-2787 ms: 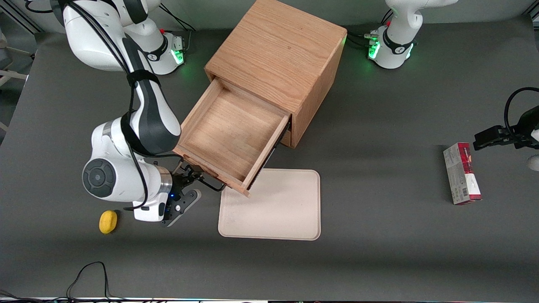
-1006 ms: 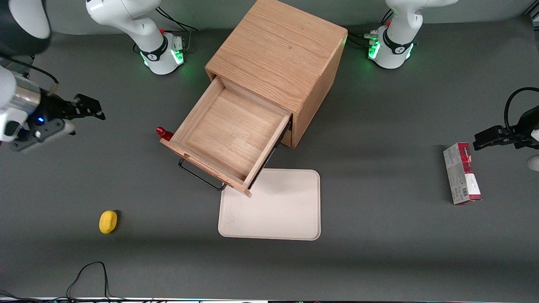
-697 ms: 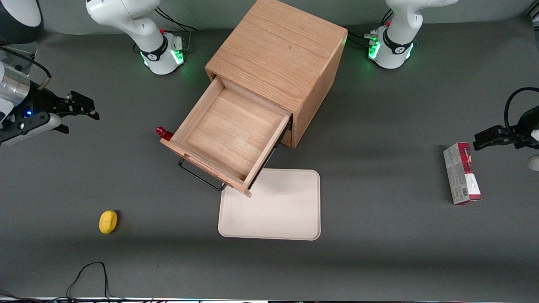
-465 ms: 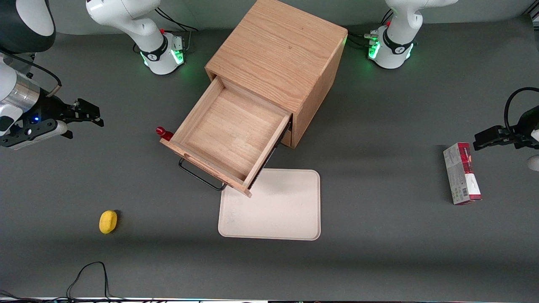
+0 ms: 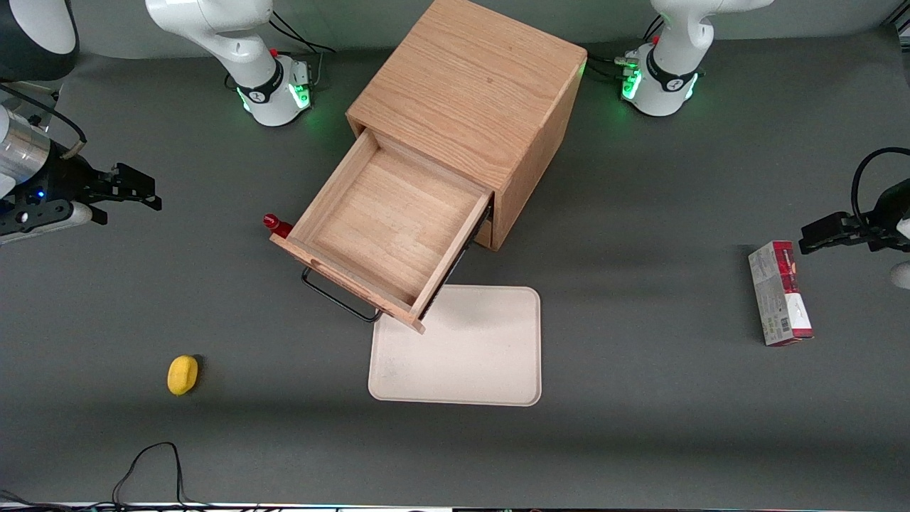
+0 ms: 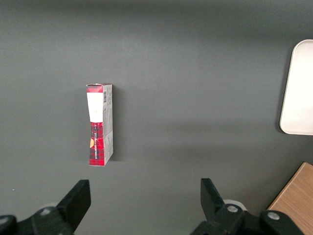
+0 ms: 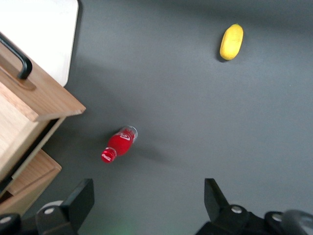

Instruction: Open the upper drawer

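The upper drawer (image 5: 384,227) of the oak cabinet (image 5: 469,78) stands pulled far out, its light-wood box empty, its black bar handle (image 5: 340,300) at the front. The drawer's corner (image 7: 44,100) and handle (image 7: 17,58) also show in the right wrist view, with the lower drawer's front (image 7: 27,188) beneath. My gripper (image 5: 131,186) hangs open above bare table toward the working arm's end, well away from the drawer. Nothing is between its fingers (image 7: 78,200).
A red bottle (image 5: 276,225) lies on the table beside the drawer's corner, and is seen again as the bottle (image 7: 119,144) under the wrist. A yellow lemon-like object (image 5: 182,374) sits nearer the front camera. A beige tray (image 5: 458,348) lies in front of the drawer. A red-and-white box (image 5: 779,293) lies toward the parked arm's end.
My gripper let go of the drawer handle and withdrew toward the working arm's end, uncovering the red bottle. Over the last second it only drifted slightly. The drawer stayed pulled out.
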You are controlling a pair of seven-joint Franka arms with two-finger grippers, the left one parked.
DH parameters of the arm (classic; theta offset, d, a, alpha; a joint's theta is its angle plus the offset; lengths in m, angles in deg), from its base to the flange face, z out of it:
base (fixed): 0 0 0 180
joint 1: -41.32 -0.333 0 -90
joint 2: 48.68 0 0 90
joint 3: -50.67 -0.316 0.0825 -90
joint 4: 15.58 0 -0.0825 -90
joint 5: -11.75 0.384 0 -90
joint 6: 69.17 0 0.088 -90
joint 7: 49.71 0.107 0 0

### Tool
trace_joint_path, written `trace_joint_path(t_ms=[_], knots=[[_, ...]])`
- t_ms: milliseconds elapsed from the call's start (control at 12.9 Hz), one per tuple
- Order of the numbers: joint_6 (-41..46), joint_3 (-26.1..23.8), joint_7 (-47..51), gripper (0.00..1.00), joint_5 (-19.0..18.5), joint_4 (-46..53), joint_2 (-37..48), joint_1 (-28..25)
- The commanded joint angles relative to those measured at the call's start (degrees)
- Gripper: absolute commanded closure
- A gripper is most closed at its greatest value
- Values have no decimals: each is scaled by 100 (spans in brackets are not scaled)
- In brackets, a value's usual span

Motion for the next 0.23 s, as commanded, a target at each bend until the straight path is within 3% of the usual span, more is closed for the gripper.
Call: trace_joint_path(t_ms=[0,155], knots=[[191,-54,335,0,-33,422,-147,-223],[427,-72,309,0,-33,441,-139,-223]])
